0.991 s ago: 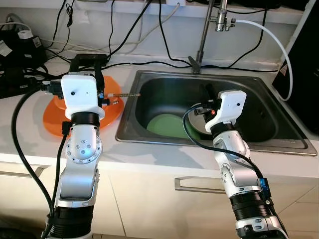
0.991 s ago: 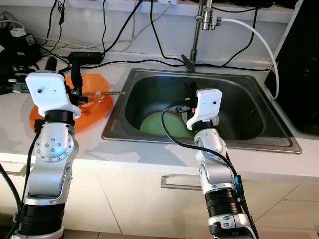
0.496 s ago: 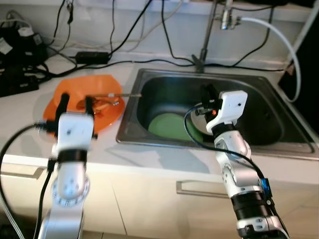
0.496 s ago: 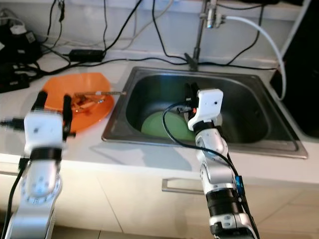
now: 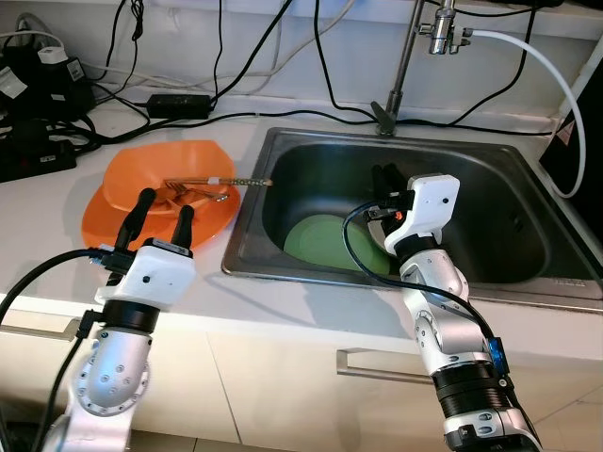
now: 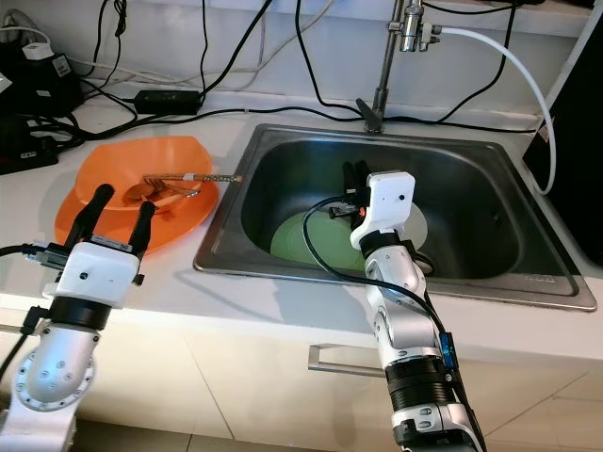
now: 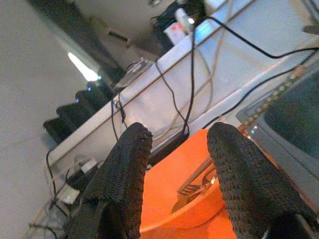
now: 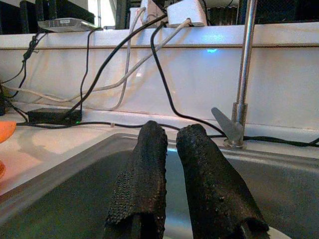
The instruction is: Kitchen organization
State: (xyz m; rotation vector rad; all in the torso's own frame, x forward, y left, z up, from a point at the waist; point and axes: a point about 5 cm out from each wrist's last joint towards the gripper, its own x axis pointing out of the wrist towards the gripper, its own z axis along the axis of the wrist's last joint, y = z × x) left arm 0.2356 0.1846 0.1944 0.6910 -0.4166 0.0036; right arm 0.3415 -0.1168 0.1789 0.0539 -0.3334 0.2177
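Counter (image 5: 57, 188): green plate (image 5: 325, 243) in sink (image 5: 528, 169), partly hidden behind right pincer (image 5: 384, 181).

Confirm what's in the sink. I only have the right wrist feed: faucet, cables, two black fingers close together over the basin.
Observer: A green plate lies flat on the sink floor; the right gripper hangs above its right edge.
Operator: Anything else in there?
Observer: A white plate lies partly hidden behind the right wrist.
Operator: Where's the left arm?
Observer: The left gripper is open, over the near edge of the orange plate on the counter left of the sink.
Operator: Plate empty?
Observer: No. Cutlery lies on it; one handle pokes out over the sink rim.
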